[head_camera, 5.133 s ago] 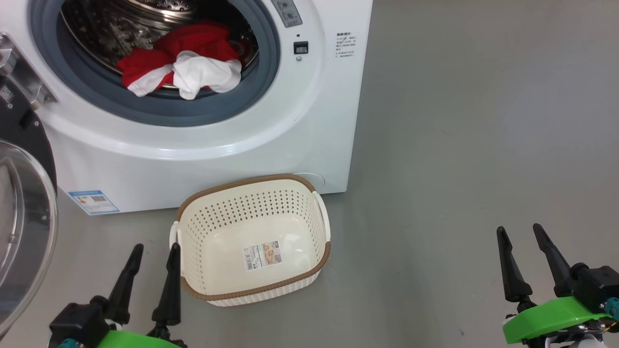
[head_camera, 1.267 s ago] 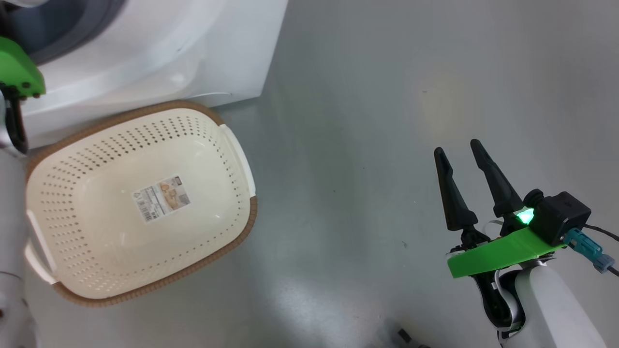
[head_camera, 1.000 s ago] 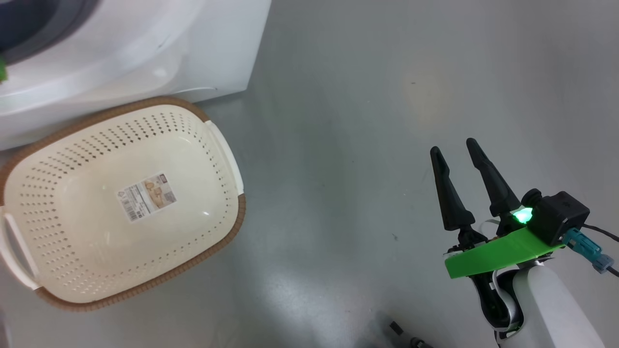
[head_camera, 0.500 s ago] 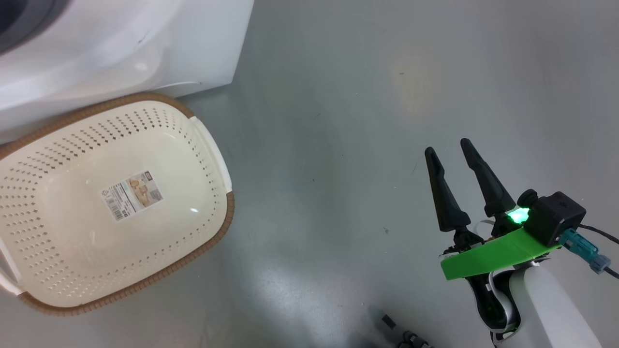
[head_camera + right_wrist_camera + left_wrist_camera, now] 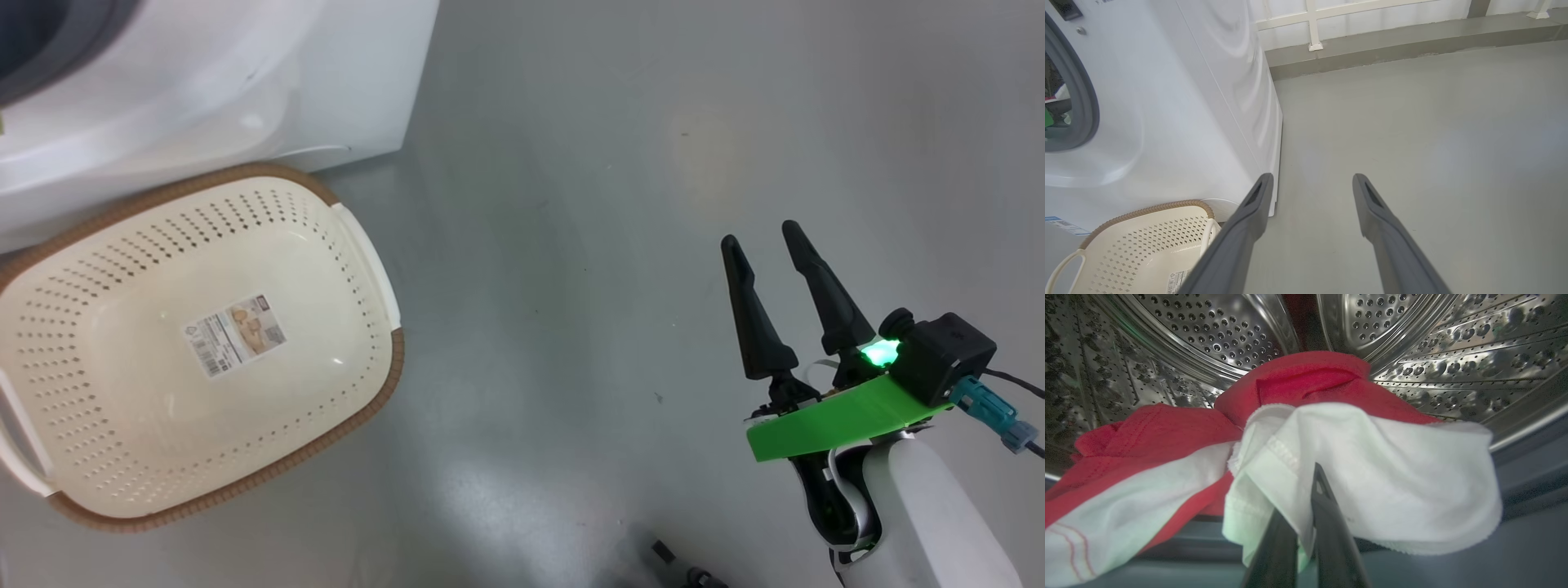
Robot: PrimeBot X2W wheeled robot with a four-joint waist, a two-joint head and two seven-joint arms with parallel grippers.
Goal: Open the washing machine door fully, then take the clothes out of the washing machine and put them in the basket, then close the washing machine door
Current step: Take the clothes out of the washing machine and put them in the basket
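Head view. The basket (image 5: 397,359) sits at 9 o'clock, mouth up, nothing in it but the paper label (image 5: 235,335). Its far rim lies close against the foot of the washing machine (image 5: 269,73) at 11 o'clock, likely so a garment lifted out has only a short drop. The right gripper (image 5: 758,233) hangs at 4 o'clock over bare floor (image 5: 571,245), fingers spread with nothing between them. It is judged parked well apart from the basket to leave the lane free.

Left wrist view. The left gripper (image 5: 1304,514) is inside the steel drum (image 5: 1229,330), fingers pressed together on a fold of white cloth. The clothes (image 5: 1372,457) lie heaped at the drum's front lip, red above, white panels spilling toward 6 o'clock over the grey ring (image 5: 1527,522). The pinch sits on the nearest hanging fold, the easiest part to reach. How much of the heap will follow a pull cannot be told. No garment is out yet.

Right wrist view. Spread fingers point at open floor. The machine fills 9 to 11 o'clock, and the basket's corner shows at 7 o'clock.
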